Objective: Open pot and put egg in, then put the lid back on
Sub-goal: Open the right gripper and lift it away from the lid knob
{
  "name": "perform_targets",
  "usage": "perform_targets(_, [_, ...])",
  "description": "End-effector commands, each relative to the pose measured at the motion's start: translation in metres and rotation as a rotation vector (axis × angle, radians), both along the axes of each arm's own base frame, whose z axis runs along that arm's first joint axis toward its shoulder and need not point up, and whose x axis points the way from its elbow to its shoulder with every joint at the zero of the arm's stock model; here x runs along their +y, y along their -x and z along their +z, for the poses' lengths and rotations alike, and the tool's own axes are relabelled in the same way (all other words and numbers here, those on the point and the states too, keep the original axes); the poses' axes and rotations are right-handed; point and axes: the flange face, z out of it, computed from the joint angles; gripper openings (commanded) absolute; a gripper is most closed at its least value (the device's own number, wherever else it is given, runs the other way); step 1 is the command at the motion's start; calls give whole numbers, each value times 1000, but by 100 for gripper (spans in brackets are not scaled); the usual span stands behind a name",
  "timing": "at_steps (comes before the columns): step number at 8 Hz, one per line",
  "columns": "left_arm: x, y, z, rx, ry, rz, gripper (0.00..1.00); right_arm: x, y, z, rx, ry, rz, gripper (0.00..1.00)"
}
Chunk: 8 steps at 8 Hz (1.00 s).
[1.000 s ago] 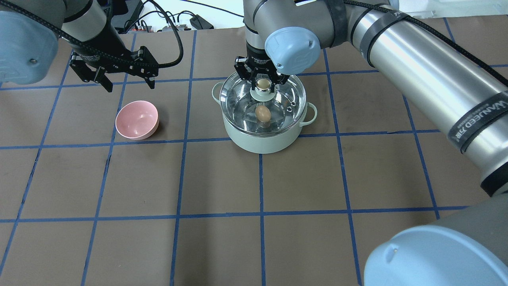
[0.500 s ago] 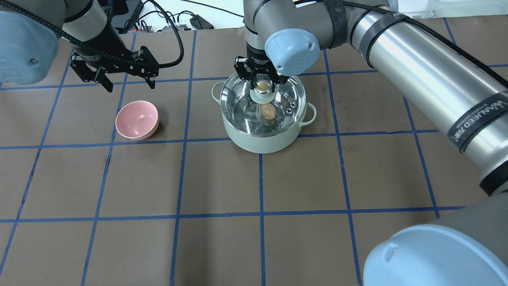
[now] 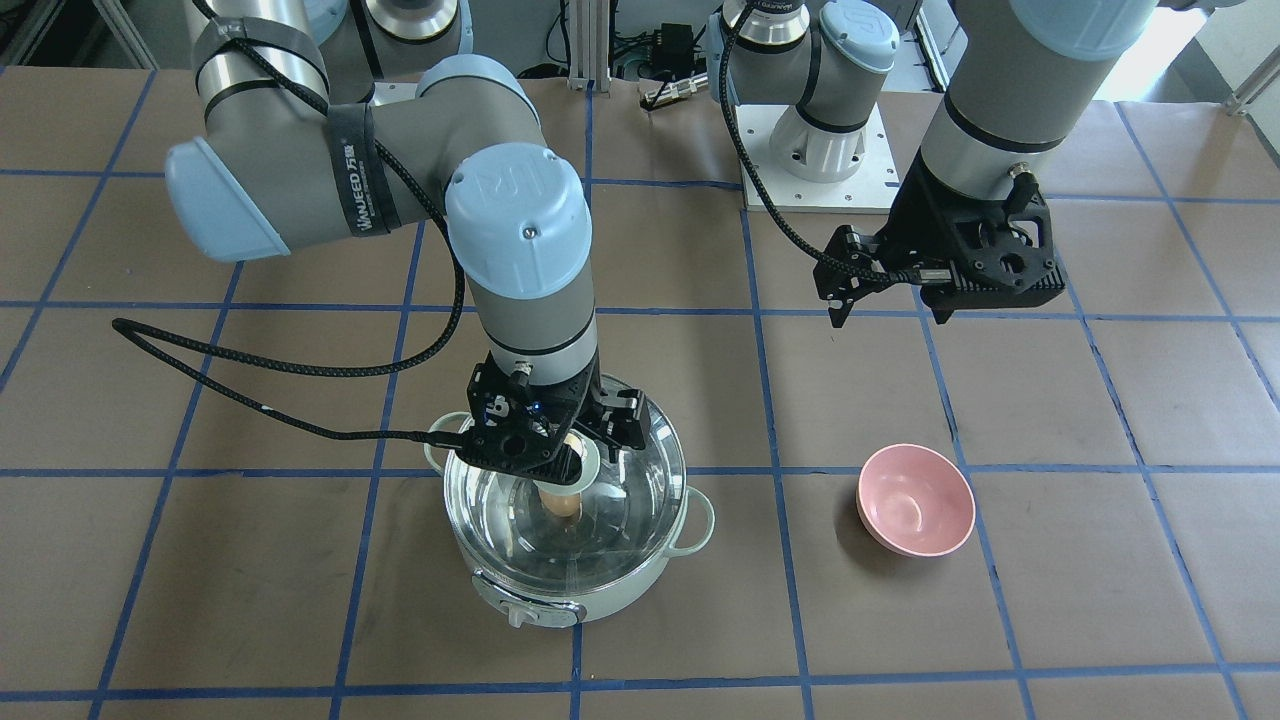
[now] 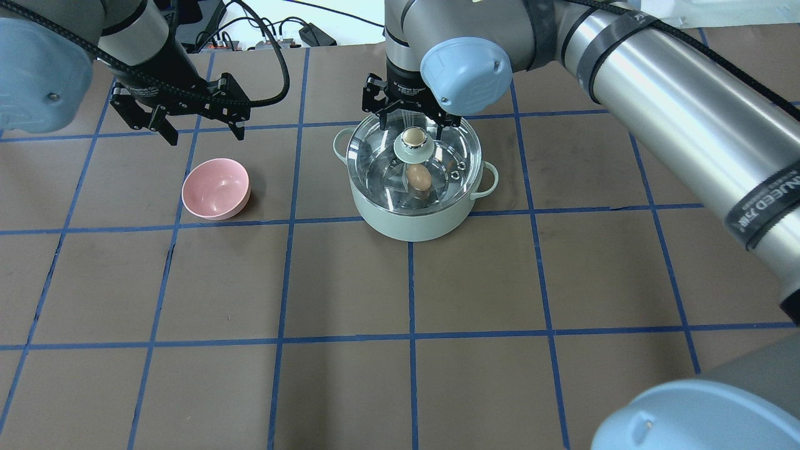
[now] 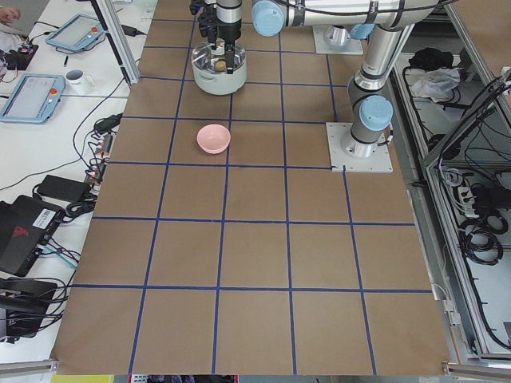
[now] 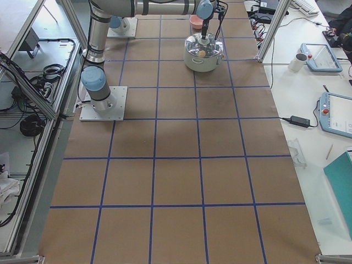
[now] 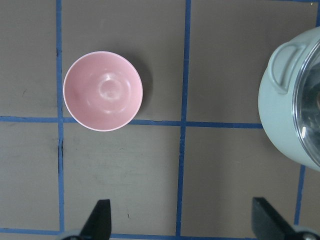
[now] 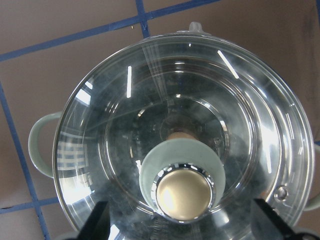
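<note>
The mint-green pot (image 4: 409,220) stands at the table's middle back, also seen in the front view (image 3: 560,592). The glass lid (image 4: 378,156) sits on it, with its golden knob (image 4: 412,136) upright. The tan egg (image 4: 419,179) lies inside the pot and shows through the glass. My right gripper (image 4: 412,122) hovers just above the knob with its jaws wide apart, touching nothing. In the right wrist view the knob (image 8: 184,194) sits between the two spread fingertips (image 8: 97,222). My left gripper (image 4: 203,128) is open and empty, behind the pink bowl.
An empty pink bowl (image 4: 215,187) stands left of the pot, about one grid square away, also in the left wrist view (image 7: 102,91). Cables lie past the table's back edge (image 4: 300,31). Blue tape lines grid the brown table.
My right gripper has opened and let go of the lid's knob, and it has risen slightly. The lid stays on the pot. The left arm has not moved.
</note>
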Motion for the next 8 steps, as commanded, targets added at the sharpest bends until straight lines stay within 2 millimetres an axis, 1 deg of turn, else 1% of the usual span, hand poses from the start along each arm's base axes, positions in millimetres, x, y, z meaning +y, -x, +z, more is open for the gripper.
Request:
perform_targets(1, [0,0,0,1,1,1,100,35,29,63,10,12,63,100])
perform_targets(2, [0,0,0,1,1,1,100,55,55,85,13,6,72,100])
perform_targets(3, [0,1,0,2,1,0,100,66,97,101,15,-1,75,100])
perform_targets(4, [0,1,0,4,-1,-2,100,83,137,122,21,-25,120,100])
perform_targets(5, [0,1,0,5,1,-2,100,93,172,136,27,-55,167,100])
perform_targets(6, [1,0,1,2,1,-3,100,99,200,146,20,-70,167,100])
perform_targets(7, [0,1,0,4,-1,-5,100,103,216,155,21,-53,214,100])
perform_targets(8, [1,1,1,2,1,-5,100,112,217,157,21,-54,221,100])
